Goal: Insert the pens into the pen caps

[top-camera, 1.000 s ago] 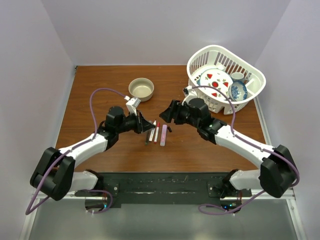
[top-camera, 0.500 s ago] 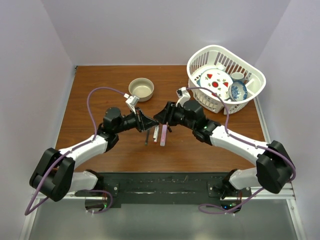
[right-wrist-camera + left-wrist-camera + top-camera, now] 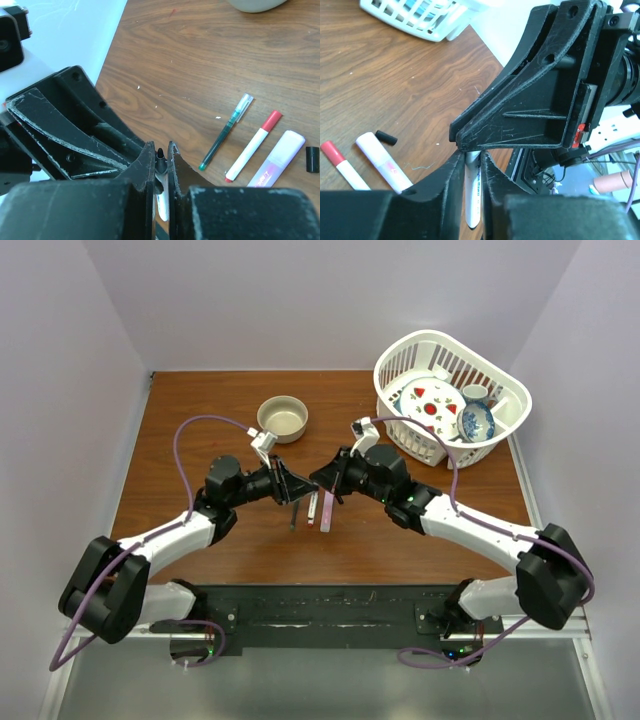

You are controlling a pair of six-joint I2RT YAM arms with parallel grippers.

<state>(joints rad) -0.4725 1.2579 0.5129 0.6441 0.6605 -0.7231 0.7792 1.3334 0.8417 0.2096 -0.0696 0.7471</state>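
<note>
Left gripper (image 3: 471, 160) reaches in from the left to mid-table, its fingers a narrow way apart on either side of the barrel of a white pen (image 3: 472, 200), which is up off the table (image 3: 200, 430). The left wrist view shows both fingers close against the barrel, but whether they press it cannot be told. A tan bowl (image 3: 283, 418) sits on the far side of this gripper, apart from it. In the top view the held pen is lost behind the two grippers, which meet tip to tip. Right gripper (image 3: 161, 150) comes in from the right with its fingers drawn tight together on the same pen. Only the right wrist view shows the pen's dark pointed end nipped between them. The other task items lie flat on the wood below the meeting point. In the right wrist view they read, left to right, as a green pen (image 3: 223, 135) with a clear cap on, a red-capped pen (image 3: 252, 147) with a white body, a pink marker (image 3: 278, 159), and a loose black cap (image 3: 312, 160) just beside the marker, not touching it. The left wrist view shows only the last three. The top view shows the pens as thin side-by-side sticks. A white basket (image 3: 440, 337) holding crockery (image 3: 428, 400) stands at the far right corner, well apart.
</note>
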